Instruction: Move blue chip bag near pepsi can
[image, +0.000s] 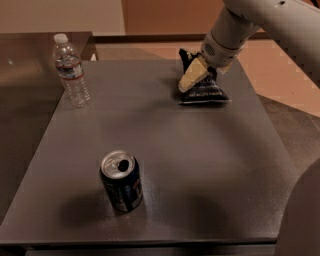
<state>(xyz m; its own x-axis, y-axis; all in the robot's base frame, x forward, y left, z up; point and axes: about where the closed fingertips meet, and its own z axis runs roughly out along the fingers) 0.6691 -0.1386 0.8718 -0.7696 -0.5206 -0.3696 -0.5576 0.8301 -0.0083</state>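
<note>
The blue chip bag lies at the far right of the grey table, its near end flat on the surface. My gripper comes down from the upper right and rests on the bag's left upper part, hiding some of it. The pepsi can stands upright near the table's front left, its silver top open, well apart from the bag.
A clear plastic water bottle stands upright at the table's far left corner. My arm crosses the upper right. A lower dark surface lies to the left, and the floor lies beyond the right edge.
</note>
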